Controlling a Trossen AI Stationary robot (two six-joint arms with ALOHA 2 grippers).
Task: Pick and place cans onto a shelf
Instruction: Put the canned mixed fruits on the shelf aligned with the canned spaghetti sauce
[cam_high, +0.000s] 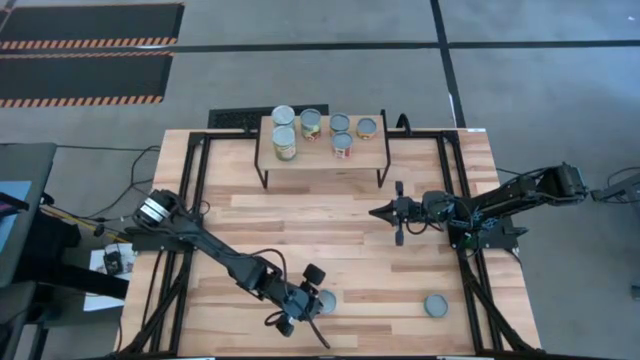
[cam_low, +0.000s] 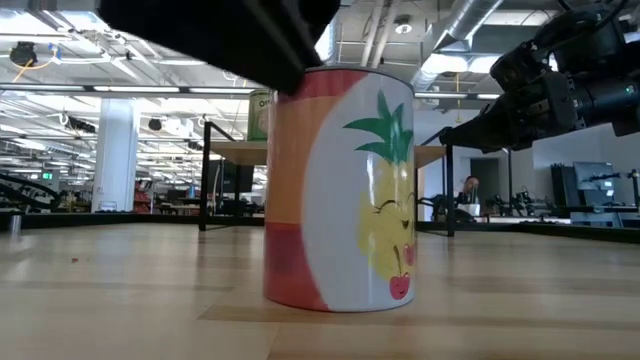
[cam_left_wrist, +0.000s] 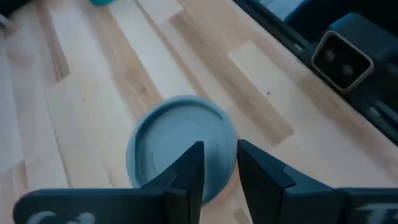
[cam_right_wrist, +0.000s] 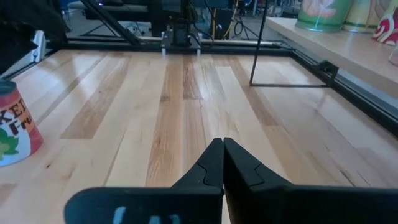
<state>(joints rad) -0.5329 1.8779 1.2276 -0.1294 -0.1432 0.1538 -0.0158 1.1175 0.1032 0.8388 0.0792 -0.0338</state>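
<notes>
Low on the desk, my left end effector sits over a can.

From overhead I see six cans standing on the shelf at upper centre, another can alone at lower right, and my right end effector hanging mid-frame, right of centre, well apart from everything. At desk level the can with the pineapple label fills the centre, upright, a dark part of an arm just above its left top edge. My left wrist camera shows the fingers a narrow gap apart, above the silvery lid and holding nothing. My right wrist camera shows its fingers pressed together, empty, with a red-labelled can at the left edge and shelf cans at upper right.
</notes>
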